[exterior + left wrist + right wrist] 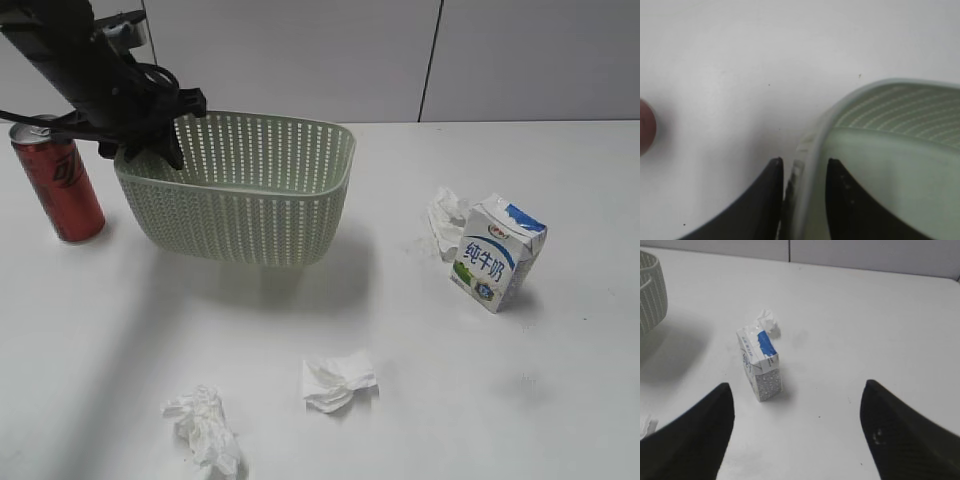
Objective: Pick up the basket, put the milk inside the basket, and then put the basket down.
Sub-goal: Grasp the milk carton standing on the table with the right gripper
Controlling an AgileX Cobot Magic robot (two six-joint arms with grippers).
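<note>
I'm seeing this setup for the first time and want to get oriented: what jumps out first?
The pale green basket at the back left, tilted and lifted by its left rim, which the left tool pinches. A red can stands just left of it. At the right the milk carton stands alone on the table, with the right tool open but still short of it and crumpled tissues scattered around.
</note>
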